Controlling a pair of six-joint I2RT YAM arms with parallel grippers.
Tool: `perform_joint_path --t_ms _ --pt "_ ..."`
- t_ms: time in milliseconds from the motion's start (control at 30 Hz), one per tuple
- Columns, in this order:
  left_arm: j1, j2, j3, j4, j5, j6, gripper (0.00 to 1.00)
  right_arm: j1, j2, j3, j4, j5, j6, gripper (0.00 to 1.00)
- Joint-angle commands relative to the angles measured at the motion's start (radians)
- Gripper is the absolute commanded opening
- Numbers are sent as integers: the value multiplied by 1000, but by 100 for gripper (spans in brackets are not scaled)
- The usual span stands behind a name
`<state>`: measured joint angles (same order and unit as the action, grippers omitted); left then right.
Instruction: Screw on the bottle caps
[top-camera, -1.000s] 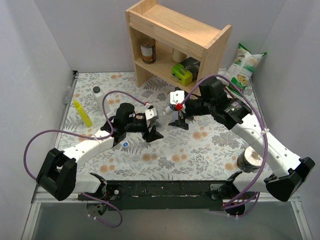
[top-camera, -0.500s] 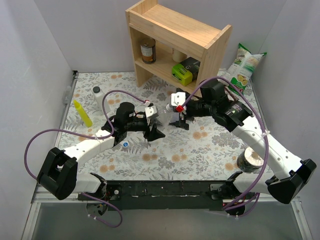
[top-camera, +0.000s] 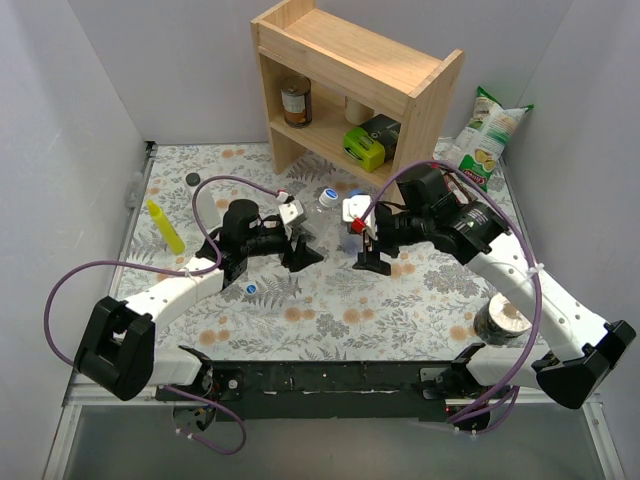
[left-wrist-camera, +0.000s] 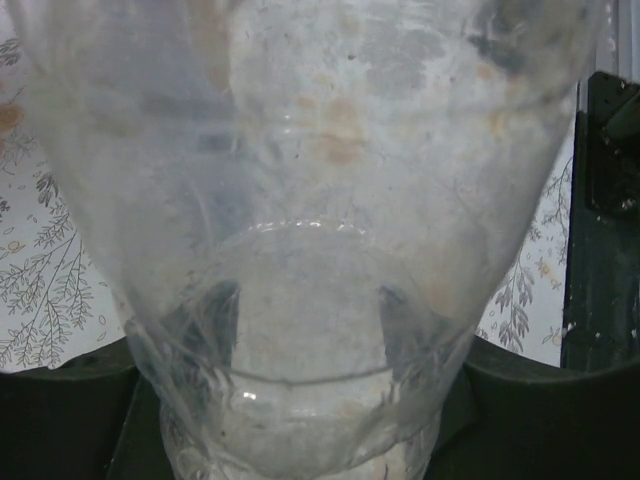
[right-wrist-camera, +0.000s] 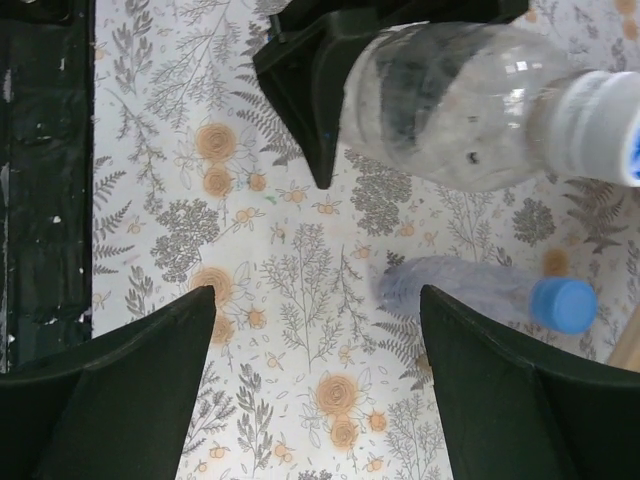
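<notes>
Beyond right gripper (top-camera: 372, 260) a wooden shelf (top-camera: 350, 60) holding can (top-camera: 295, 102) and green box (top-camera: 364, 148), snack bag (top-camera: 487, 135) further right, yellow bottle (top-camera: 165, 226) left of left gripper (top-camera: 303, 252).

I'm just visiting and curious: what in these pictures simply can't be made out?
- Left wrist view: the held bottle fills the frame, hiding how the left gripper grips it.
- Right wrist view: that bottle's cap is cut off by the right edge, so whether it is screwed tight is unclear.
- Top view: the clear bottle barely shows against the flowered table, and the labels on the shelf are too small to read.
</notes>
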<state>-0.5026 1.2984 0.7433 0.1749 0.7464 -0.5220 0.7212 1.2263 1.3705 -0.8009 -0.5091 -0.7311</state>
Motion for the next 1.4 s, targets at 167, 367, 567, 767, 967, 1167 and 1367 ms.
perform_joint_path --t_ms 167,367,567,767,967,1167,1367 --pt "-39 -59 -19 -144 59 200 0 -17 45 123 198 20 102 96" --pt "-47 -57 -10 -160 59 215 0 -6 65 95 250 -77 90 96" --pt "-47 -54 -13 -127 42 160 0 7 76 93 214 -118 79 95" --pt "-45 -51 -12 -75 19 122 0 11 56 58 160 -123 64 93" --pt "-40 -45 -12 -48 2 100 0 11 29 16 155 -98 78 93" --pt "-7 -41 -12 0 -30 59 0 11 29 9 140 -54 82 91" --pt "18 -37 -12 28 -38 33 0 11 6 -30 123 -48 101 90"
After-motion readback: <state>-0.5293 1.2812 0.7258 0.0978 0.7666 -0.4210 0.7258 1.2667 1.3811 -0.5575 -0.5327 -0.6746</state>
